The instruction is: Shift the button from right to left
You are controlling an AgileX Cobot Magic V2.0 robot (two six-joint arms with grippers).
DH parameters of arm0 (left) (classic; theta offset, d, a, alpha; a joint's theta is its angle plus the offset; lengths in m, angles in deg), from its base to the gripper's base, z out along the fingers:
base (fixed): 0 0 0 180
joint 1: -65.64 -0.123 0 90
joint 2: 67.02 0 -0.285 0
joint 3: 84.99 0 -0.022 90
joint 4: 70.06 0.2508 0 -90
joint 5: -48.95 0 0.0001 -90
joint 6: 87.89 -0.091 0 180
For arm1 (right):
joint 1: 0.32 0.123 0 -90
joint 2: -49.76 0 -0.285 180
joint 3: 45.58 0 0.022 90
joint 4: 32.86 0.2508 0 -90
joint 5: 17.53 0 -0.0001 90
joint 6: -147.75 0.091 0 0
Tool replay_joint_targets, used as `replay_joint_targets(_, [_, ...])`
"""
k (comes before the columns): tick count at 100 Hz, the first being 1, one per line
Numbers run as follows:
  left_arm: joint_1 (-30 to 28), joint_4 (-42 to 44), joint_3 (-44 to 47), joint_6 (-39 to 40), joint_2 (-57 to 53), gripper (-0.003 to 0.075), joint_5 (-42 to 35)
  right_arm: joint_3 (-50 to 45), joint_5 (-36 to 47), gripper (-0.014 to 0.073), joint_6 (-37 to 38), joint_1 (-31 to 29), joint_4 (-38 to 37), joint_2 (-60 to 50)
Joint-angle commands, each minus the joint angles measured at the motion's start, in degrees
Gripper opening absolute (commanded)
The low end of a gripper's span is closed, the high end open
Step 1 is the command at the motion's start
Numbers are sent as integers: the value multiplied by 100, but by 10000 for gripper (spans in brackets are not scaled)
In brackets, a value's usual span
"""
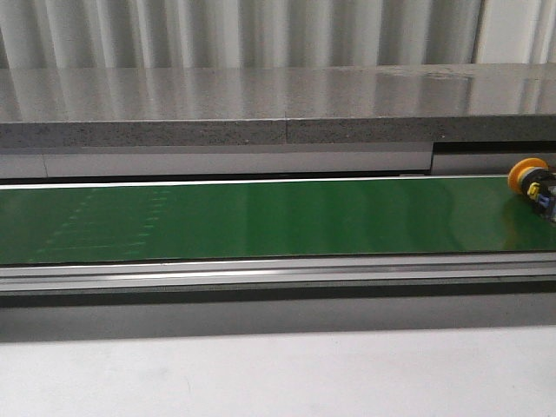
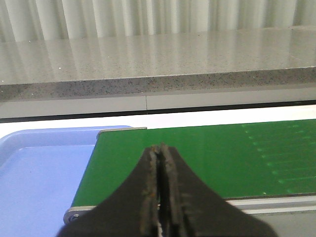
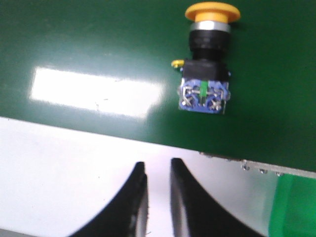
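Note:
The button [image 1: 532, 181] lies on its side at the far right end of the green conveyor belt [image 1: 261, 217]. In the right wrist view the button [image 3: 206, 69] shows a yellow-orange cap, a black body and a blue-grey block with a green dot. My right gripper [image 3: 158, 165] is open by a narrow gap and empty. It hangs over a white surface [image 3: 59, 168], just off the belt's edge and apart from the button. My left gripper [image 2: 160, 148] is shut and empty over the left end of the belt [image 2: 222, 158]. Neither gripper shows in the front view.
A light blue tray [image 2: 34, 173] sits just past the belt's left end. A grey stone-look ledge [image 1: 278, 122] runs behind the belt. A metal rail [image 1: 278, 274] runs along the belt's front edge, with a white tabletop [image 1: 278, 373] before it.

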Motion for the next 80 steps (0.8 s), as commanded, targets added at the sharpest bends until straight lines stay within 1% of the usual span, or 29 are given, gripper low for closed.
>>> replay_joint_targets(1, [-8,-28,221,0,-185,-20,-436,-91,207,-51,-112,1,30,-538])
replay_joint_targets(3, [-8,-28,221,0,-185,-20,-436,-145,215,-75,-114,1,24,-633])
replay_joint_targets(7, [-8,-28,221,0,-185,-20,-436,-244,242,-62,-119,1,5,-824])
replay_joint_targets(25, [-8,-28,221,0,-185,-20,-436,-601,452,-67,-159,1,-237,-1685])
replay_joint_targets(46, [-8,-28,221,0,-185,-20,-436,-1235,1203,-67,-159,1,-255,-2834])
replay_joint_targets(65, [-8,-28,221,0,-185,-20,-436,-2015,1898,-67,-159,1,-255,-3898])
replay_joint_targets(80, [-8,-28,221,0,-185,-20,-436,-2535,2254,-67,-159,1,-255,-4590])
